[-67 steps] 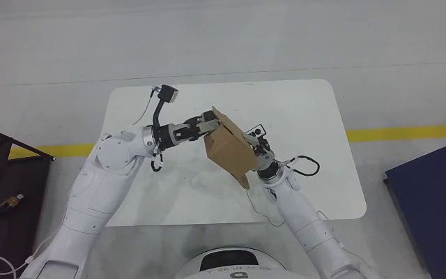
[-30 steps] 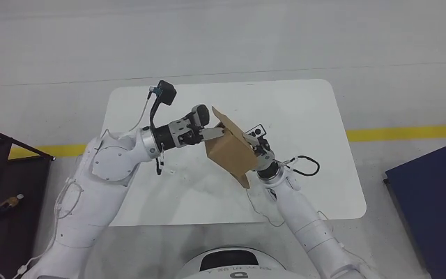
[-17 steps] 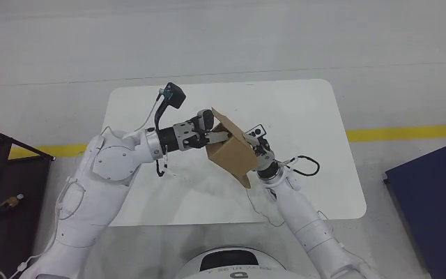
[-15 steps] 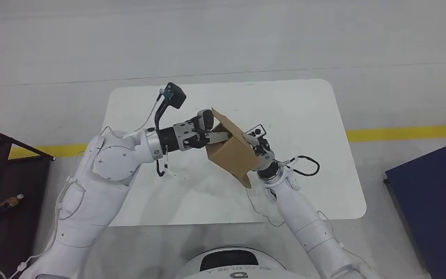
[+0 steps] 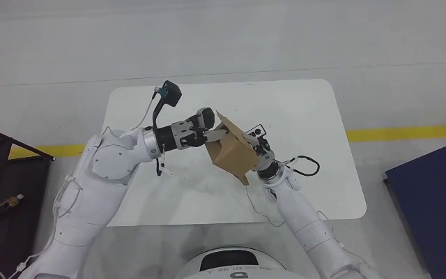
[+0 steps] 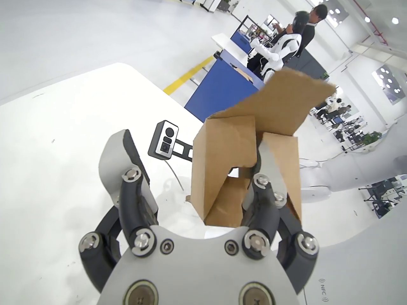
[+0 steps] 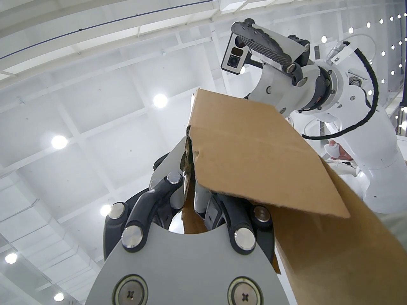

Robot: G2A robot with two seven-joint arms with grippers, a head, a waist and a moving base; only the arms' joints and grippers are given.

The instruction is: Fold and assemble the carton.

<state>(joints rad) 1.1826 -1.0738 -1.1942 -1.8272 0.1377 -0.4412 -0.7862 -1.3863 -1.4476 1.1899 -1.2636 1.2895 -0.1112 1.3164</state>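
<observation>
We have the carton point(image 5: 232, 150) lifted clear of the counter point(image 5: 306, 125), tilted, with its open end turned toward the left arm. The right gripper point(image 7: 190, 168) is clamped on one edge of the carton's wall. We judge this grip is there to steady the box in the air so that the other arm can work on the flaps.

The left gripper point(image 5: 212, 130) sits at that open end with its jaws spread apart and holds nothing. In the left wrist view one finger point(image 6: 264, 168) is tucked into the gap between two cardboard panels, and the other finger point(image 6: 127, 150) stands free over the counter, beside the box. That placement suggests to us a push rather than a grasp, with the inner finger used as a lever to press a flap into place.

One side flap point(image 6: 227, 150) is already bent inward, while the large flap point(image 6: 286, 103) juts outward, unfolded. We take the end of the box to be only partly closed, with the large flap not yet folded over. The single-edge grip may let the box twist if the push is hard.
</observation>
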